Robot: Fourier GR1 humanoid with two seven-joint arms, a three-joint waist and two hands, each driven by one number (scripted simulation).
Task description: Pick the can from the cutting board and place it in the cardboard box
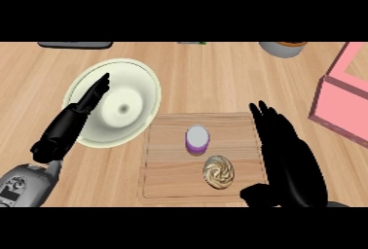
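Presently, the head view is the only one supplied, and it looks steeply down on a light wooden counter [215, 78]. A rectangular wooden cutting board [169, 170] lies at centre. On it stands a small upright can with a purple wall and a pale lid [197, 138], near the board's middle. Just beside it, toward the near edge, lies a round brown swirled pastry [218, 171]; the two are close but appear apart.

The right hand [287, 155] is over the board's right edge, fingers straight and spread, thumb low near the board's near corner. It is open and holds nothing; the can sits to its left, not yet touched. The left hand [75, 116] rests with straight fingers over a round cream plate [144, 82] at the left, also holding nothing.

A pink box with low walls [345, 102] stands at the right edge; despite its colour it is presumably the box the task names. A grey round container [284, 48] and a dark flat item [75, 44] show at the far edge.

Assessment: the can is judged rigid, light and smooth-sided, so liable to slip or tip if nudged at the top. Hold is best taken round the purple wall at mid-height, thumb opposite fingers, approaching from the right and keeping off the pastry.
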